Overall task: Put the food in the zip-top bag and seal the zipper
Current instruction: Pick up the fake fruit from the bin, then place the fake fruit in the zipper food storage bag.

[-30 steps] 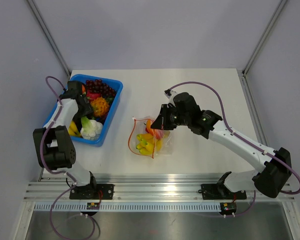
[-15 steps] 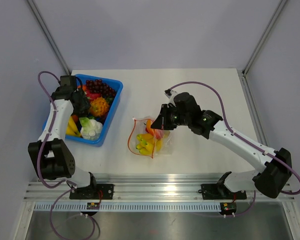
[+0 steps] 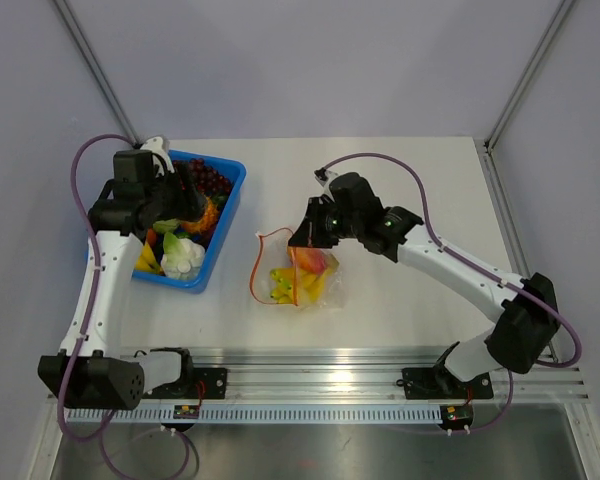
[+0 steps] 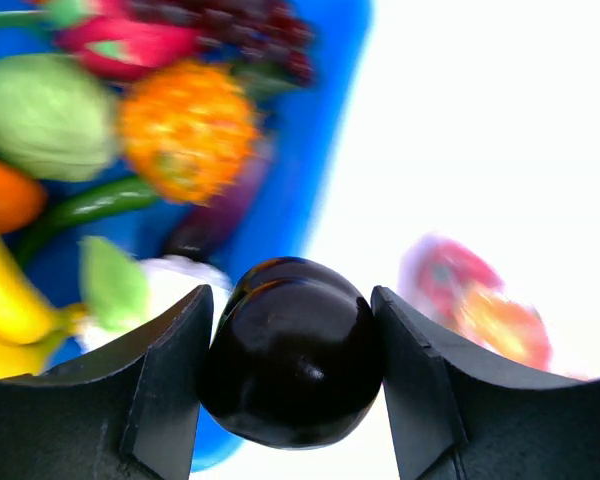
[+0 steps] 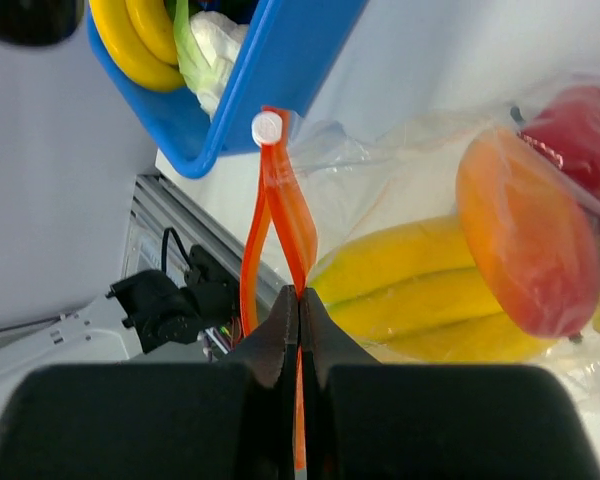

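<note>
No text, label or number can be read.

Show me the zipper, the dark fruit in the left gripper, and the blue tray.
zipper (image 5: 290, 205): right wrist view, on the orange strip.
dark fruit (image 4: 292, 350): left wrist view, on its glossy middle.
blue tray (image 3: 225, 225): top external view, on its right wall.
</note>
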